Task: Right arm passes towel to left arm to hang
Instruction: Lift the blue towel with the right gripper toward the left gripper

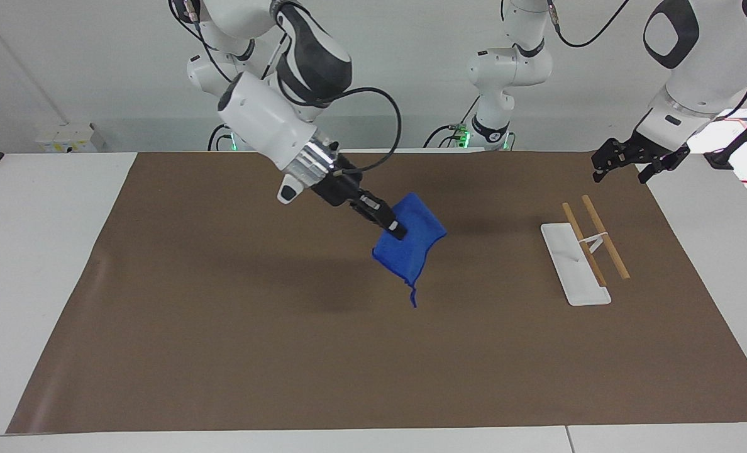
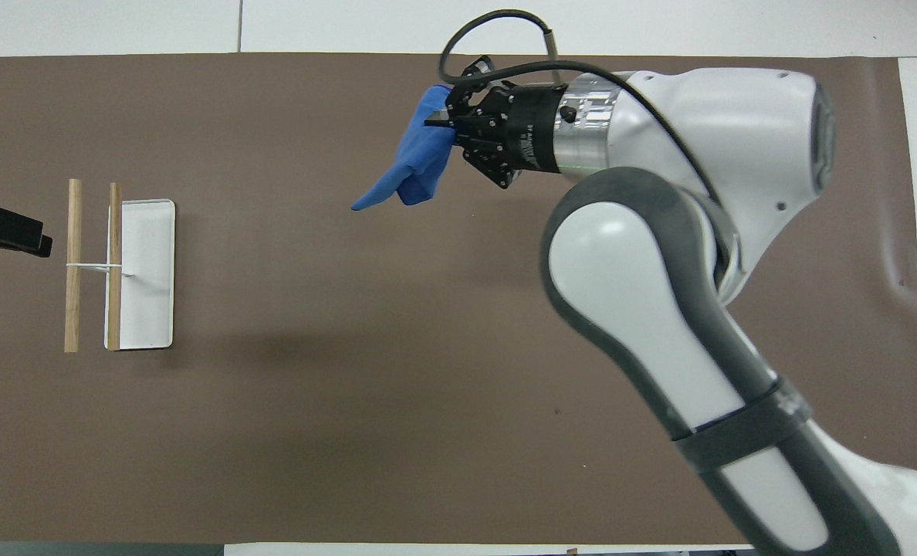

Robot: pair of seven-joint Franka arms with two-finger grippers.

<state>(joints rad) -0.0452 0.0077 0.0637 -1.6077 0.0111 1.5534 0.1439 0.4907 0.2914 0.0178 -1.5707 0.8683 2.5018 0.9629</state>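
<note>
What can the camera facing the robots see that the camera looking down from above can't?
Only the facing view shows the towel hanging in the air with its shadow on the brown mat, the whole left claw waiting over the mat's corner near the rack, and a third white arm. Only the overhead view shows the right arm's big elbow close up. Both show the right claw gripping the blue towel and the rack's two wooden bars.

A plain pale wall runs along the top, white tables butt together under a big brown mat that covers most of the surface, a small white box sits by the wall, and green lights glow there
</note>
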